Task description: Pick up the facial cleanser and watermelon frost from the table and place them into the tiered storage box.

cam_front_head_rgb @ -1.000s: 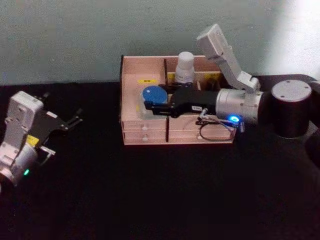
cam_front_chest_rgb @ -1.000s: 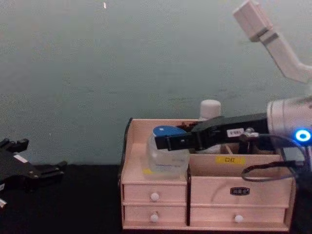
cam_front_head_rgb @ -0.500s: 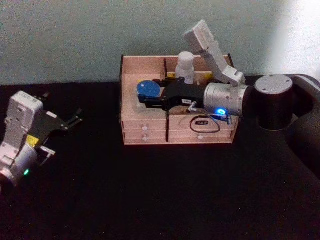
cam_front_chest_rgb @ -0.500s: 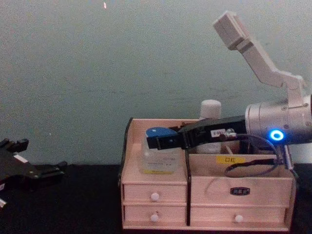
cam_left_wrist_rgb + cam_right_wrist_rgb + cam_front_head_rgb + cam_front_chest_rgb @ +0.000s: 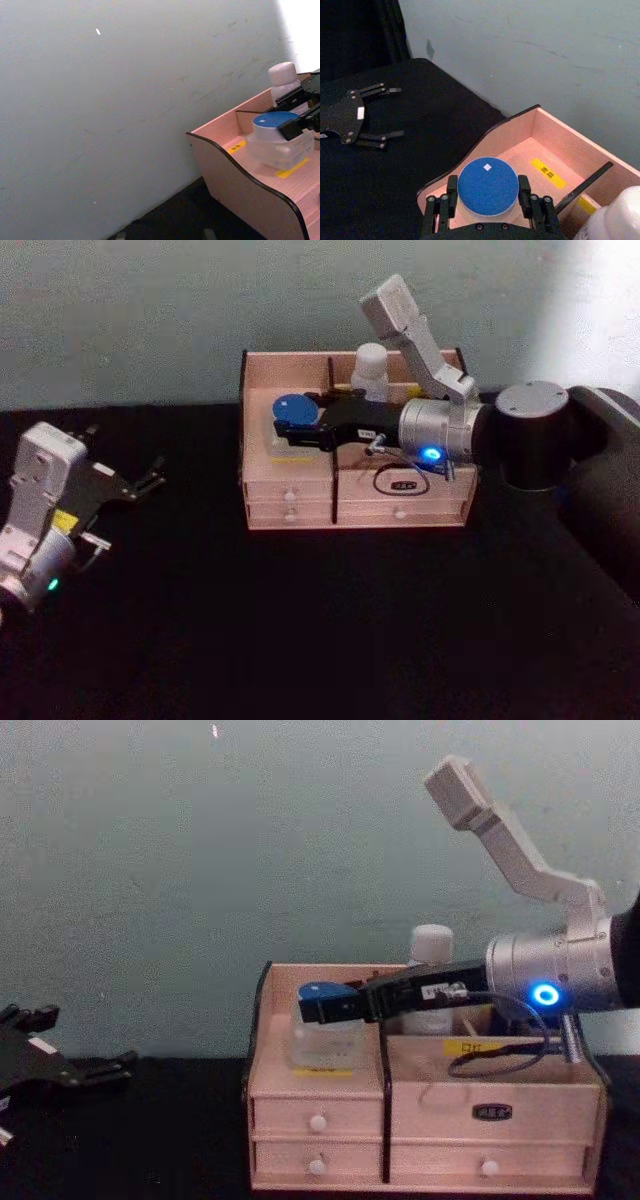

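Head view first: we're at the drop-off for item 2, we reckon. The right gripper (image 5: 290, 432) reaches in from the right over the box (image 5: 300, 502) and has the frost jar (image 5: 293, 412) clamped in its left-hand compartment, while the cleanser (image 5: 370, 370) already stands in a rear compartment just behind the arm. The left gripper (image 5: 140, 483) sits parked well off to the left on the black table (image 5: 320, 640), its fingers spread wide with nothing between them. Left wrist view: the jar (image 5: 277, 140) looks to be sitting on or just above the compartment floor, beside a yellow label; we can't tell if it's fully touching down. The cleanser (image 5: 283, 82) is upright behind it, and the box's dark-edged pinkish side panel (image 5: 240, 175) runs across the front. Right wrist view: the fingers (image 5: 451, 192) sit on both sides of the blue lid (image 5: 488, 186), still well apart, at a wide gap that matches the lid's width, so it's gripping the jar and nothing else. Chest view: the right gripper (image 5: 312, 1007) holds the jar (image 5: 325, 1038) near its top, the body down inside the compartment. Next move, as we see it: let go, then back out up and to the right without nudging the cleanser (image 5: 431, 945) or catching the divider.
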Controlling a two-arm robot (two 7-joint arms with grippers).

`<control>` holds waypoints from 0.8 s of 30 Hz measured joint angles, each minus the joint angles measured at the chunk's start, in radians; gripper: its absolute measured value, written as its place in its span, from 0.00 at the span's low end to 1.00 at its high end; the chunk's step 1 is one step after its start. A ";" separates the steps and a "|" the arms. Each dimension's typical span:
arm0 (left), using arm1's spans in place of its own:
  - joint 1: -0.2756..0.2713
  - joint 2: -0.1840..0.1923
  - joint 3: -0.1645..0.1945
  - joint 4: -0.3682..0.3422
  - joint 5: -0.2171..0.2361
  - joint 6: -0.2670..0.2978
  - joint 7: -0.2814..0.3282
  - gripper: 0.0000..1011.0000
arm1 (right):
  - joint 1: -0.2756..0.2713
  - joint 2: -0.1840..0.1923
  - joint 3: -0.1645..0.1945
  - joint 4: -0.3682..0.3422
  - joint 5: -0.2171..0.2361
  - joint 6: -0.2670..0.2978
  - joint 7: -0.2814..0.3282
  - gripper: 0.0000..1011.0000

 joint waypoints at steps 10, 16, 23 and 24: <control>0.000 0.000 0.000 0.000 0.000 0.000 0.000 0.99 | 0.014 -0.025 0.010 0.043 -0.008 -0.003 0.007 0.72; 0.000 0.000 0.000 0.000 0.000 0.000 0.000 0.99 | 0.013 -0.023 0.010 0.041 -0.007 -0.003 0.007 0.72; 0.000 0.000 0.000 0.000 0.000 0.000 0.000 0.99 | 0.012 -0.022 0.009 0.038 -0.007 -0.003 0.007 0.72; 0.000 0.000 0.000 0.000 0.000 0.000 0.000 0.99 | 0.012 -0.022 0.009 0.038 -0.007 -0.003 0.007 0.72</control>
